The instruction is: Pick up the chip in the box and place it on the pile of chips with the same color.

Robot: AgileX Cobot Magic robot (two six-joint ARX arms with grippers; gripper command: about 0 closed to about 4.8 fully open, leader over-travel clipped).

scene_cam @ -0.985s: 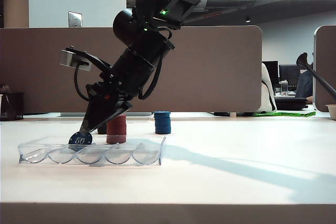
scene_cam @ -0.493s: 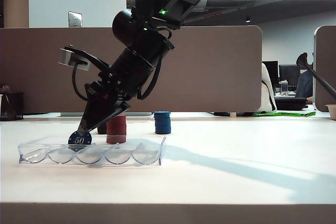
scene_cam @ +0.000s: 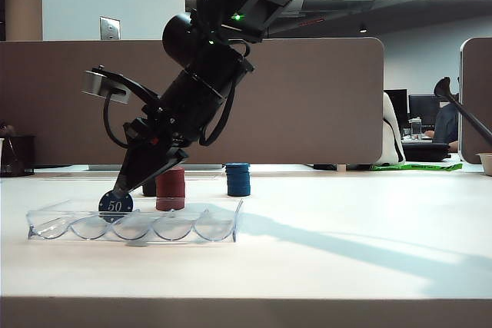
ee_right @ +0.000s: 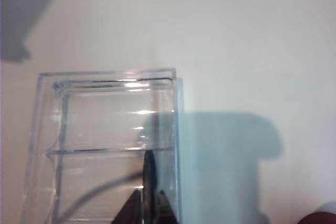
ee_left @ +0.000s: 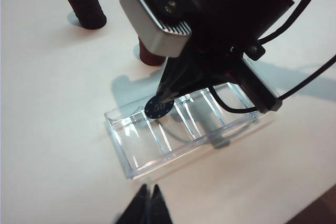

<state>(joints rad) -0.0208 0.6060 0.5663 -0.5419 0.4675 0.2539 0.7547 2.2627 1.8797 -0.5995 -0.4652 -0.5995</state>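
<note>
A pale, smooth tabletop point(scene_cam: 354, 259) fills the exterior view, backed by a brown office partition point(scene_cam: 323, 97) under a strip of ceiling light, with desks and monitors dim at about three o'clock. At the left sits the box point(scene_cam: 131, 224), a long clear plastic tray with five scalloped slots. The chip point(scene_cam: 116, 204), dark blue with a white "50", stands on edge in the tray's second slot from the left, at roughly nine o'clock from the red chip stack point(scene_cam: 171, 189). The right gripper point(scene_cam: 121, 192) slants down from the upper right onto the chip's top edge; in the right wrist view its fingertips point(ee_right: 131, 208) sit on either side of the chip point(ee_right: 148, 179), jaws narrowed around it, though whether they press it is hard to tell. Beyond the red stack, the pile of chips point(scene_cam: 237, 179), blue, stands apart toward three o'clock. A black stack point(ee_left: 85, 6) is nearly hidden in the exterior view. The left gripper point(ee_left: 148, 203) appears only in its wrist view, cut off at the frame edge, tips together and holding nothing.
</note>
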